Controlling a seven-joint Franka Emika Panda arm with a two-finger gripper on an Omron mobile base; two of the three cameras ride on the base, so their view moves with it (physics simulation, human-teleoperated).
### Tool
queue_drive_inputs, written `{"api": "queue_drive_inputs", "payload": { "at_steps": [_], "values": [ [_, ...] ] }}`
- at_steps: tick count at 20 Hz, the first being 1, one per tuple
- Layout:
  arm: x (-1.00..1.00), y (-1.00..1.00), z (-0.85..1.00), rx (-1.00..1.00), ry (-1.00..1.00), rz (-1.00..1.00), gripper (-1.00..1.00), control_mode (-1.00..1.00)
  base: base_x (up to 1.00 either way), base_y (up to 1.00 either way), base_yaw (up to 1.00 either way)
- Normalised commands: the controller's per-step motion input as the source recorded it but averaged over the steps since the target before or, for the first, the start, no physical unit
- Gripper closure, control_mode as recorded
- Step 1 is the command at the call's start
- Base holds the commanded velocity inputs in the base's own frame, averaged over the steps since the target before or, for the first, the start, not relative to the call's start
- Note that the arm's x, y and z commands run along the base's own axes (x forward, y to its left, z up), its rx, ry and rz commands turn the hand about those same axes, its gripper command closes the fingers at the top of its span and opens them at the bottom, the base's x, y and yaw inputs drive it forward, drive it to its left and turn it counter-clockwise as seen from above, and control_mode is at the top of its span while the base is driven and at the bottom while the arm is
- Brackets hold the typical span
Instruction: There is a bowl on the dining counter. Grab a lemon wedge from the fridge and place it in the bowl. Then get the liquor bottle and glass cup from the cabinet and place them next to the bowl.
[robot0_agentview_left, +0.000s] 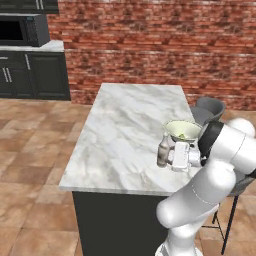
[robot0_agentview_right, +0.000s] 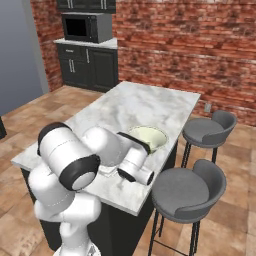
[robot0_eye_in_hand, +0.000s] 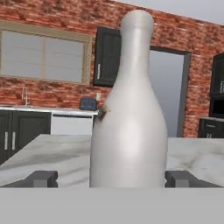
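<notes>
Pincer (robot0_eye_in_hand: 112, 178) released, fingers clear either side of the upright pale grey liquor bottle (robot0_eye_in_hand: 129, 113), which stands on the marble worktop (robot0_agentview_left: 125, 125) at seven o'clock of the cream bowl (robot0_agentview_left: 183, 130). Advised: withdraw straight back, avoiding a topple.

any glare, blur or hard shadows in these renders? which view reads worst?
Left base view: flat, even light, slightly soft; no glare on the marble counter. Right base view: same, with the arm covering the area beside the bowl. Hand view: worst, the bottle looms close and smooth, with one dark smudge.
</notes>
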Motion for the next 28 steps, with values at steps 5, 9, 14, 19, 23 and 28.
{"api": "queue_drive_inputs", "payload": {
  "at_steps": [5, 9, 14, 19, 23, 28],
  "values": [
    [-0.67, 0.00, 0.36, 0.00, -0.15, 0.00, -1.00, -1.00, 0.00, 0.00, 0.00],
    [-0.41, 0.00, 0.77, 0.00, -0.10, 0.00, -1.00, -1.00, 0.00, 0.00, 0.00],
    [-0.25, 0.00, 0.93, 0.00, -0.10, 0.00, -1.00, -1.00, 0.00, 0.00, 0.00],
    [-0.47, 0.02, 0.89, 0.00, -0.11, -0.01, -1.00, -1.00, 0.00, 0.00, 0.00],
    [-0.51, 0.37, 0.85, 0.00, -0.03, -0.03, -1.00, -1.00, 0.00, 0.00, 0.00],
    [-0.45, 0.63, 0.86, 0.00, 0.05, -0.10, -1.00, -1.00, 0.00, 0.00, 0.00]
  ]
}}
